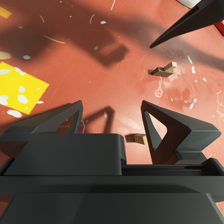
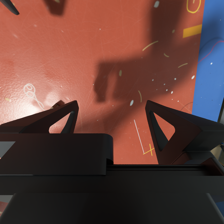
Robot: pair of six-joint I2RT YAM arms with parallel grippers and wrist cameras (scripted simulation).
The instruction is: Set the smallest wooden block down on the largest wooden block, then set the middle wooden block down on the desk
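Note:
In the left wrist view a dark brown flat wooden block (image 1: 158,72) lies on the red desk (image 1: 109,78) at the right. A pale wooden block (image 1: 169,66) rests on its right end. A second pale wooden block (image 1: 140,138) lies on the desk nearer, partly hidden behind my left gripper's right finger. My left gripper (image 1: 112,104) is open and empty, high above the desk. My right gripper (image 2: 112,103) is open and empty; one of its fingers (image 1: 184,26) shows at the top right of the left wrist view. In the right wrist view a corner of a wooden block (image 2: 57,104) peeks from behind a finger.
A yellow painted square (image 1: 20,88) marks the desk at the left. A blue strip (image 2: 210,60) borders the desk on the right in the right wrist view. A white object (image 1: 186,3) and a red one (image 1: 220,29) sit at the top right corner.

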